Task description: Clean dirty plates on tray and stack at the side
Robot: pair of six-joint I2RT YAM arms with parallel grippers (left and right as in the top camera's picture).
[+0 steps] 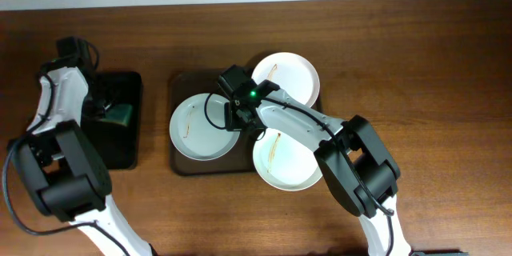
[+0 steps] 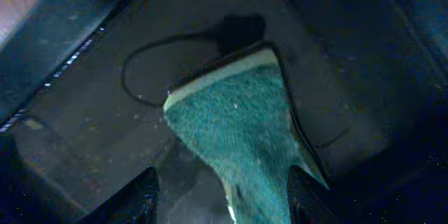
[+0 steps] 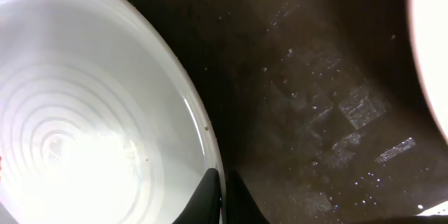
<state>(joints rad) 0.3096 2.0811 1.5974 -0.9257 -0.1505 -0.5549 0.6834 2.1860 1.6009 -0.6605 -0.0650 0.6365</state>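
Three white plates lie on the dark-brown tray (image 1: pixel 182 84): a left plate (image 1: pixel 196 128), a back plate (image 1: pixel 290 76) and a front plate (image 1: pixel 284 160), each with thin brown streaks. My right gripper (image 1: pixel 240 120) is shut on the left plate's right rim; the wrist view shows its fingers (image 3: pixel 224 192) pinching the rim of that plate (image 3: pixel 84 112) over the tray floor (image 3: pixel 308 112). My left gripper (image 1: pixel 112 112) is open over a green sponge (image 2: pixel 238 119), its fingers (image 2: pixel 220 199) on either side of it.
The sponge (image 1: pixel 122 114) rests in a smaller black tray (image 1: pixel 120 148) at the left. Another plate's edge shows at the right of the right wrist view (image 3: pixel 434 56). Brown wooden table all round; a wall runs along the far edge.
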